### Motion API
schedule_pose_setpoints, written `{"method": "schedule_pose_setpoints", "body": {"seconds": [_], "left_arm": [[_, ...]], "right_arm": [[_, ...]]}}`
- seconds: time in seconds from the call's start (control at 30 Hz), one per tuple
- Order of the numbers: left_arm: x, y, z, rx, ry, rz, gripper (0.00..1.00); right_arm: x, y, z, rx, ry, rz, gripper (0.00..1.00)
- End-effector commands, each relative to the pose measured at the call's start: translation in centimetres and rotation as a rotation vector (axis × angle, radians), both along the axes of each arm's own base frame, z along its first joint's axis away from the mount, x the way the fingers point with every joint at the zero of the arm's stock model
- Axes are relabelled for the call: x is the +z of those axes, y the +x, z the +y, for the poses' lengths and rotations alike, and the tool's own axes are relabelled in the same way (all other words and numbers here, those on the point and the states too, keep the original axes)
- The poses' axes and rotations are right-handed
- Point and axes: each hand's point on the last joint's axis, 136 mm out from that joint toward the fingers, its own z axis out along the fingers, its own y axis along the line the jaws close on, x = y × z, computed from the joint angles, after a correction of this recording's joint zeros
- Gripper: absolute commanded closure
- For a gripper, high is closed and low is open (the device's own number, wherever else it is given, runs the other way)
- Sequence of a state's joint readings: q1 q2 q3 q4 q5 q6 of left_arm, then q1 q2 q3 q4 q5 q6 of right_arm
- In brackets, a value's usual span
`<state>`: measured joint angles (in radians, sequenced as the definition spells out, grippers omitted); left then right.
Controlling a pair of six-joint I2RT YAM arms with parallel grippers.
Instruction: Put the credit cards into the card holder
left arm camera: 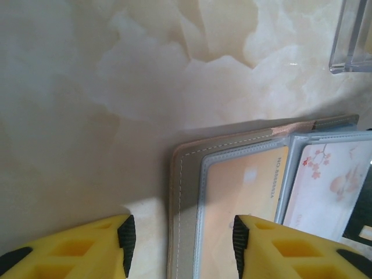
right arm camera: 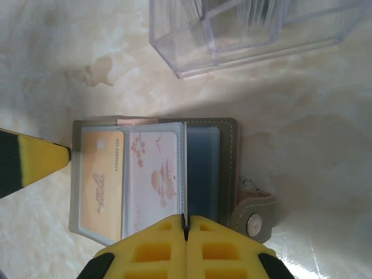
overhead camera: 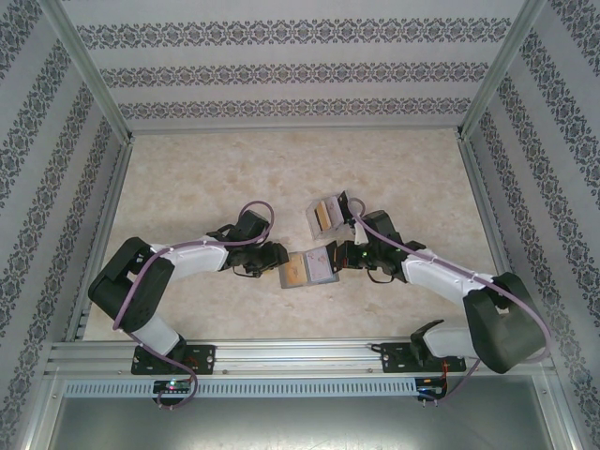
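Yellow-tipped left gripper (left arm camera: 182, 235) gapes astride the left border of the grey card holder (overhead camera: 309, 270), which lies open mid-table toward the near edge. An orange card (left arm camera: 244, 192) and a blossom card (right arm camera: 154, 174) sit sleeved. The right gripper (right arm camera: 185, 232) is pressed together at the centre leaf. The clear box (right arm camera: 232, 35) likely holds more to load.

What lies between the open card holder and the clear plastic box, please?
In the right wrist view, the stretch between the card holder and the clear plastic box is bare marbled tabletop.
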<state>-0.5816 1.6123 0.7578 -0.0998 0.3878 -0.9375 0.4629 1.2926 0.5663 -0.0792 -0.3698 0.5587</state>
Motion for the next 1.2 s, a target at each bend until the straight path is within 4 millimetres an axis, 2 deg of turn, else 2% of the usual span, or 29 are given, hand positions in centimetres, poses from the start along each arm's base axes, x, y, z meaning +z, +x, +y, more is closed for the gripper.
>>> {"method": "schedule_pose_setpoints", "body": {"seconds": [0.0, 0.17, 0.43, 0.57, 0.67, 0.83, 0.93, 1.17], "left_arm": [[-0.1, -0.1, -1.9, -0.054, -0.034, -0.021, 0.52], [-0.1, 0.0, -2.1, -0.061, -0.043, -0.022, 0.55], [0.0, 0.0, -2.1, -0.060, -0.045, -0.027, 0.56], [0.2, 0.1, -2.2, -0.061, -0.047, -0.030, 0.56], [0.1, 0.0, -2.1, -0.061, -0.045, -0.028, 0.56], [0.2, 0.1, -2.0, -0.058, -0.040, -0.034, 0.59], [0.3, 0.1, -2.0, -0.055, -0.039, -0.040, 0.60], [0.7, 0.3, -1.9, -0.057, -0.035, -0.049, 0.62]], "right_arm": [[2.6, 0.0, 1.0, 0.017, 0.068, -0.034, 0.96], [3.9, -0.3, 2.2, 0.052, 0.114, -0.037, 0.96], [3.8, -0.4, 4.1, 0.082, 0.136, -0.001, 0.96], [2.8, -0.3, 3.7, 0.054, 0.093, 0.016, 0.96], [3.2, -0.5, 4.6, 0.081, 0.134, 0.016, 0.96], [2.5, -0.4, 4.5, 0.062, 0.094, 0.029, 0.96], [2.6, -0.5, 5.1, 0.082, 0.116, 0.041, 0.97], [2.2, -0.3, 4.4, 0.054, 0.075, 0.035, 0.97]]}}
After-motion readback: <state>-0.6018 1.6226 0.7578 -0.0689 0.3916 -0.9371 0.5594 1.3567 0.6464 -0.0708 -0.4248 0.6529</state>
